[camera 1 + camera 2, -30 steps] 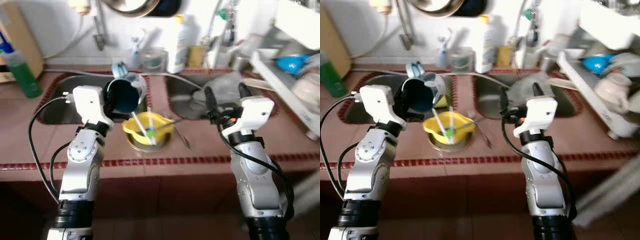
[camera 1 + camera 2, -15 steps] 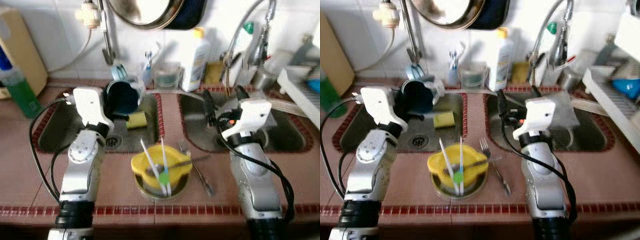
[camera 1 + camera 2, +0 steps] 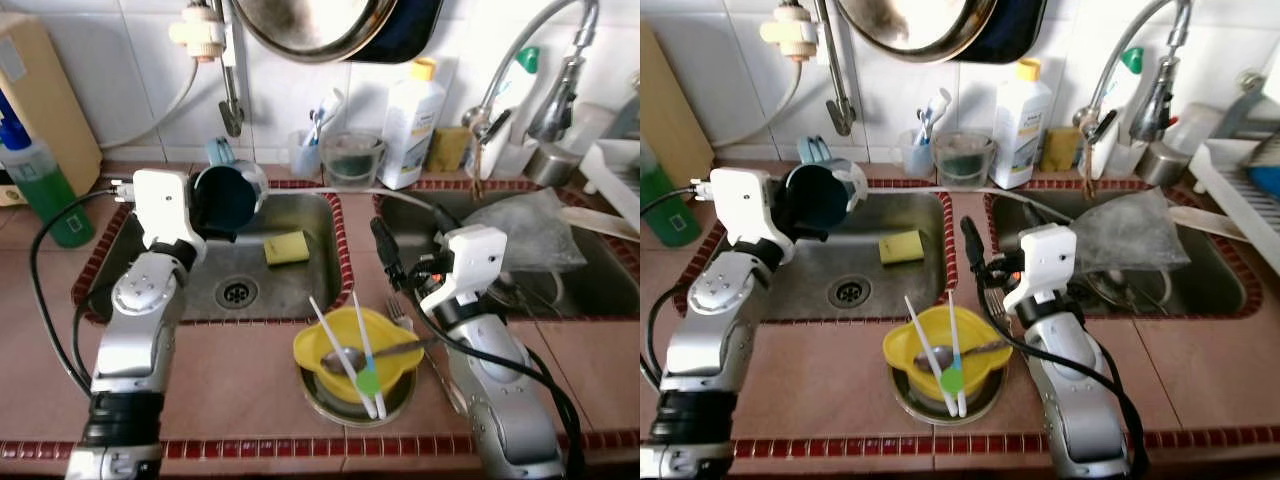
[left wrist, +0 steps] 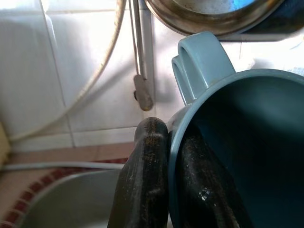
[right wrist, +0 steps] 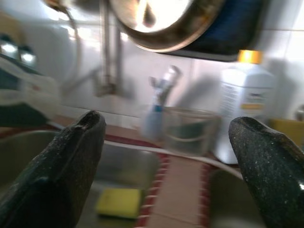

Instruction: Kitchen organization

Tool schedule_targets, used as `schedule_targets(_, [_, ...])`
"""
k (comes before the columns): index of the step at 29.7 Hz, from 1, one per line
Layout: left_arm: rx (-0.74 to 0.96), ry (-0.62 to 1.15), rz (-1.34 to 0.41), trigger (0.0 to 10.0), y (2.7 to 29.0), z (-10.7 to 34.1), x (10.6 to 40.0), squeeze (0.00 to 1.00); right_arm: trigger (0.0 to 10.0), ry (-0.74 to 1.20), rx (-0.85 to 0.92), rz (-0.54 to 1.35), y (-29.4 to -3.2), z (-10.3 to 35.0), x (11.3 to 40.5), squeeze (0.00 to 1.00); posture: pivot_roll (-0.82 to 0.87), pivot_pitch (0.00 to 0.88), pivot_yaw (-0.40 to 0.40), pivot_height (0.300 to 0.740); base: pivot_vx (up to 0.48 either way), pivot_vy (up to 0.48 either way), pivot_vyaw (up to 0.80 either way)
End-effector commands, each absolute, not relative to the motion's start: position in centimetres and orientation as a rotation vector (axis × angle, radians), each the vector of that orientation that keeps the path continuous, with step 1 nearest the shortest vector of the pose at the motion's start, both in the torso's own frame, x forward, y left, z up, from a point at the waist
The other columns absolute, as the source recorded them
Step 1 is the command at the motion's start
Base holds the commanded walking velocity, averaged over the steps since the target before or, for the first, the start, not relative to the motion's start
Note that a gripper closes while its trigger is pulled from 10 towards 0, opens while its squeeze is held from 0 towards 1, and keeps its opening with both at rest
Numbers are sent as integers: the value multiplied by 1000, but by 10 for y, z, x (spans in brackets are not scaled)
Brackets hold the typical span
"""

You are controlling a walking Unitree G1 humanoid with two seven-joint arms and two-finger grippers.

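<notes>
A dark teal mug (image 3: 225, 197) hangs tilted on its side over the back of the left sink basin (image 3: 190, 290). My left gripper (image 3: 207, 205) is shut on its rim. In the left wrist view one finger (image 4: 145, 156) sits outside the mug wall (image 4: 247, 142) and the other inside. My right gripper (image 5: 161, 166) stands open and empty above the counter strip between the two sinks, beside a yellow bowl (image 3: 330, 345). The bowl rests in a metal dish and holds a spoon and two white sticks with a green tip.
A yellow sponge (image 3: 286, 247) lies in the left sink, and a fork (image 3: 398, 308) on the counter by the bowl. A crumpled plastic bag (image 3: 530, 225) covers the right sink. Along the back stand a green bottle (image 3: 45, 195), a glass cup (image 3: 352, 160) and a white bottle (image 3: 412, 120).
The whole view has shifted as the camera moved in and up. The mug stays in my left gripper, now farther from the yellow bowl, over the left sink. The right gripper stays open.
</notes>
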State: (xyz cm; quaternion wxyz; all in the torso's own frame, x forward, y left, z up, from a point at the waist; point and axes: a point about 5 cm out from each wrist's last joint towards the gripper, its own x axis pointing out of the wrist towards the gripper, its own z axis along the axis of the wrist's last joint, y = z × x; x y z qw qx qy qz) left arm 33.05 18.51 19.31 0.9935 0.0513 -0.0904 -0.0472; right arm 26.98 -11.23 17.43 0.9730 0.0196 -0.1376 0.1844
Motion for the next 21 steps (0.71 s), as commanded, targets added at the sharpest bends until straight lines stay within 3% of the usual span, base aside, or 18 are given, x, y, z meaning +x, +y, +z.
schedule_targets(1, [138,-161,-127,10000,182,195,335,0,10000,-274,46,403,-110,178,265,0,-102,58,13,740,0,0,0])
schedule_targets(21, [307,18,-147,10000,197,168,362,0,10000,-78,57,590,-106,180,212,0,-162,144,29,740,0,0,0])
